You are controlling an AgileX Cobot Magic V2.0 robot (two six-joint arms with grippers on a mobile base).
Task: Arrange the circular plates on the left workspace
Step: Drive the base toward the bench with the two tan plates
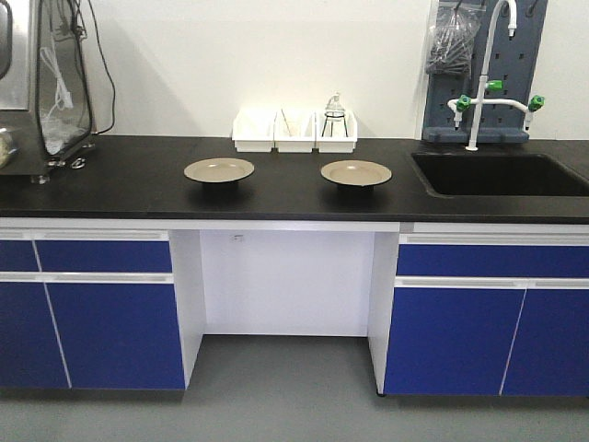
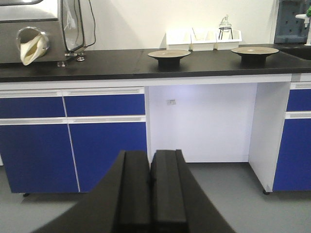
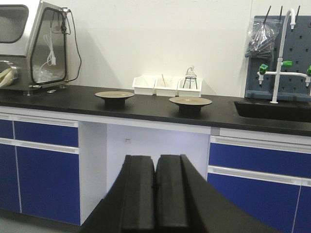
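Observation:
Two round beige plates with dark undersides sit on the black countertop (image 1: 138, 189). The left plate (image 1: 219, 169) and the right plate (image 1: 356, 172) lie side by side in front of the white bins. They also show in the left wrist view as the left plate (image 2: 169, 54) and the right plate (image 2: 254, 50), and in the right wrist view as the left plate (image 3: 114, 95) and the right plate (image 3: 190, 101). My left gripper (image 2: 149, 154) is shut and empty, low in front of the cabinets. My right gripper (image 3: 155, 158) is shut and empty, also well back from the counter.
Three white bins (image 1: 294, 131) stand against the wall behind the plates. A recessed black sink (image 1: 502, 173) with a white tap (image 1: 479, 78) is at the right. A steel-framed box (image 1: 41, 83) stands at the far left. Blue cabinets (image 1: 101, 313) flank an open knee space.

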